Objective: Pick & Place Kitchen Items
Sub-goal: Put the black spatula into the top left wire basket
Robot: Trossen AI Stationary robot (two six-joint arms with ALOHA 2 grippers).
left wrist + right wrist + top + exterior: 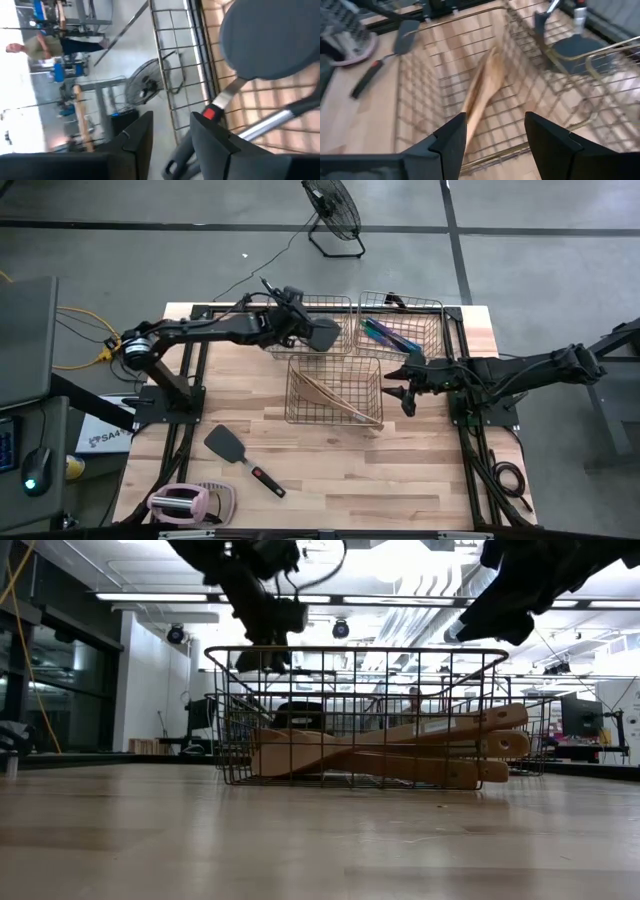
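My left gripper is over the far left copper basket, opening and empty, just above a black spatula with a silver neck and a red mark on its handle. My right gripper is open and empty, above the right edge of the middle basket. Pale wooden utensils lie on that basket's floor; they also show in the low view. Iridescent pieces lie in the far right basket. A second black spatula lies flat on the table at the near left. My left gripper no longer holds the black spatula; one finger hides part of its dark handle. The spatula reaches forward past the fingertips, red mark and neck beyond them. Its blade is over the far left basket.
A pink-and-white gadget sits at the table's near left corner. The three wire baskets crowd the far middle of the table. A floor fan stands beyond the far edge. A person is far off in the room.
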